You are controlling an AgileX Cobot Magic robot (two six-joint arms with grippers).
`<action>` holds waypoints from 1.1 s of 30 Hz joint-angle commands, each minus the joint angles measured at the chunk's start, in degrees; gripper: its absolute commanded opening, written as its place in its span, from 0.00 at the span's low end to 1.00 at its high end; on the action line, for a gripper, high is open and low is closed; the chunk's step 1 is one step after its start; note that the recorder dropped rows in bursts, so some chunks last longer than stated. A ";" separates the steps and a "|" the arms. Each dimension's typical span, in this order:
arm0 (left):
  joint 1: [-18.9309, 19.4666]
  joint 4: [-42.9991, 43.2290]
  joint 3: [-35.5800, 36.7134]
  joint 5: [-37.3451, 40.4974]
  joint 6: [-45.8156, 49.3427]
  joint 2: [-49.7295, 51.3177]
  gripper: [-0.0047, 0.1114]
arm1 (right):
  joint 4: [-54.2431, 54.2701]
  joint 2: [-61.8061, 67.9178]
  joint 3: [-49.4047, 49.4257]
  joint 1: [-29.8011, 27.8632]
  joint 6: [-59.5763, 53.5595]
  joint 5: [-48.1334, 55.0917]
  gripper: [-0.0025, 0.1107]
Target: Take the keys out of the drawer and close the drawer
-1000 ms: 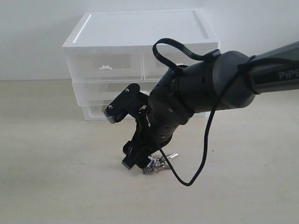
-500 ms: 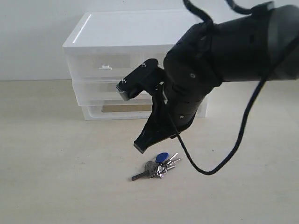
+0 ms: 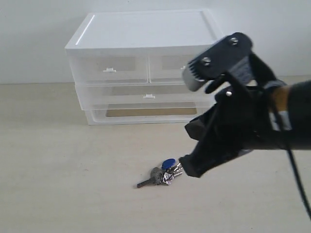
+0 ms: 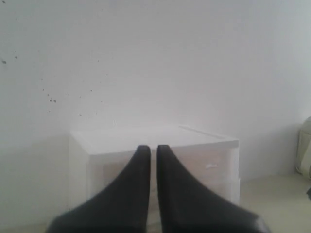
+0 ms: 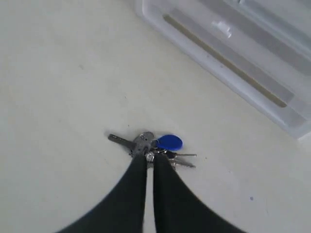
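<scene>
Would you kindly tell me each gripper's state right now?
Left gripper: shut, holding nothing.
Right gripper: shut, empty; the silver metal keys with blue oval tag lie on the table.

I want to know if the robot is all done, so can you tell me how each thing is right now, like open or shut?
keys: out of the drawers, lying flat on the table.
upper left drawer: shut.
upper right drawer: shut.
full-width drawer: shut.
left gripper: shut, empty.
right gripper: shut, holding nothing, tips well above the keys.
</scene>
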 commanded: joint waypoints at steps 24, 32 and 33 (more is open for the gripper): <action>0.17 0.32 2.49 16.64 -6.64 -2.22 0.08 | 0.20 -33.52 18.46 -0.24 0.28 -18.69 0.05; 12.81 0.08 2.49 23.31 -5.43 -13.62 0.08 | 0.20 -33.52 18.46 -0.24 0.28 -18.69 0.05; 14.63 0.08 2.49 24.90 -5.43 -13.62 0.08 | 0.20 -33.52 18.46 -0.24 0.42 -18.67 0.05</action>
